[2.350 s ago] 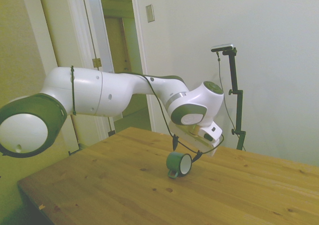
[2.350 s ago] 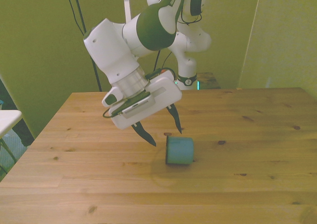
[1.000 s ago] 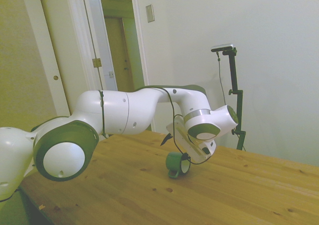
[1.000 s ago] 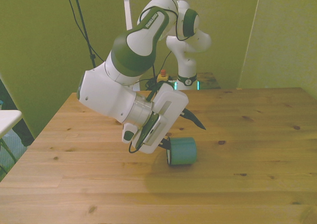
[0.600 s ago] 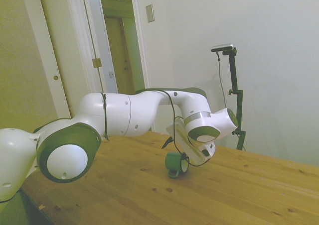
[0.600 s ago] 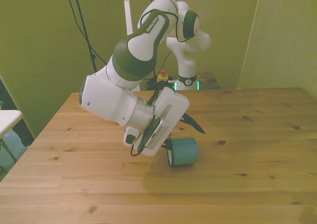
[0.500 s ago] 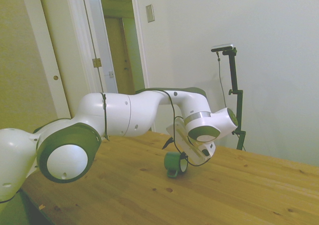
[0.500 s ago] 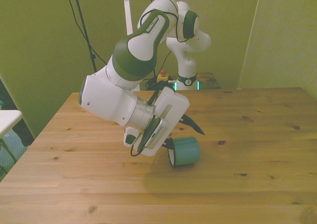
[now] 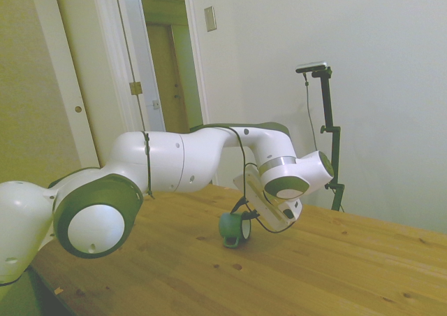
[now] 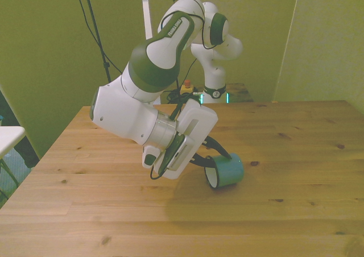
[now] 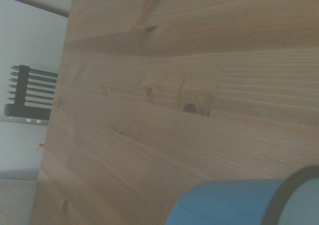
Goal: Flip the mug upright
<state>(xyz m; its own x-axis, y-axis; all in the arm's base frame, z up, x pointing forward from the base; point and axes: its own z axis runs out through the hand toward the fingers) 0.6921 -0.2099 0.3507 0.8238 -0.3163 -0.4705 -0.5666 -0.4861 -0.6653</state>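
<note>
Not upright yet. Mug (image 10: 224, 173) lying on its side on the table (image 10: 296, 211), near the middle, white inside facing the front view's left. Gripper (image 10: 211, 156) right at the rim, fingers half closed, one above the mug, one low by the opening; hard to tell if really gripping. Grab barely begun. Still to do: hold tight, tip up, set down on its bottom.

Pincer (image 10: 211, 154) low, fingers half closed
</note>
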